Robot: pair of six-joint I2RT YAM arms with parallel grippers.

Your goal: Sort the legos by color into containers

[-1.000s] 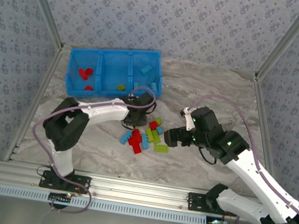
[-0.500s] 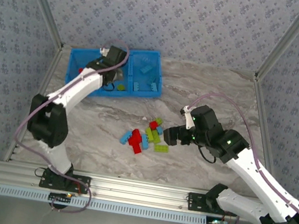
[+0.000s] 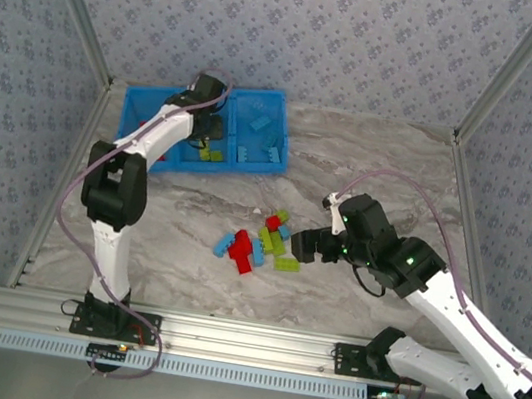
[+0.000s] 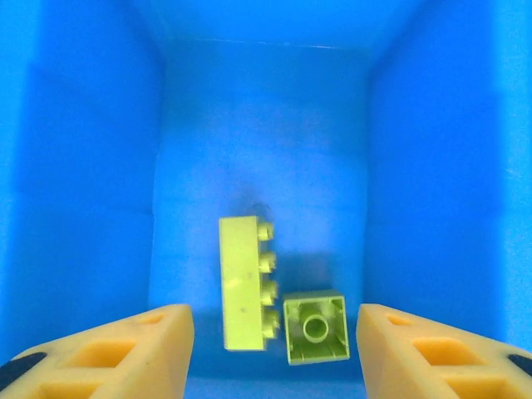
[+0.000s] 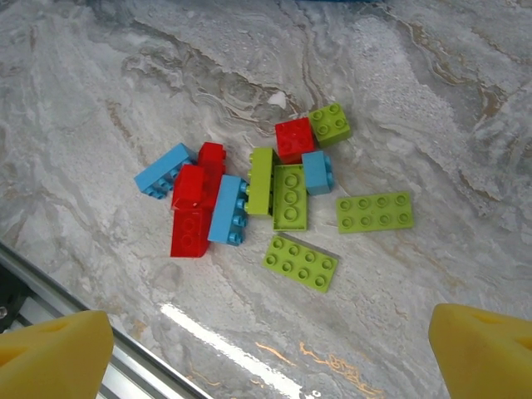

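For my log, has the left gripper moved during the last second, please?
Yes: the left gripper went from the loose pile to over the bin's middle compartment.

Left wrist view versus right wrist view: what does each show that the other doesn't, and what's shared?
The left wrist view looks into a blue bin compartment holding two lime bricks: a long one on its side and a small square one upside down. The right wrist view looks at the marble table with a loose pile of red, light blue and lime bricks. Shared: lime bricks, and open, empty yellow fingers on the left gripper and right gripper.
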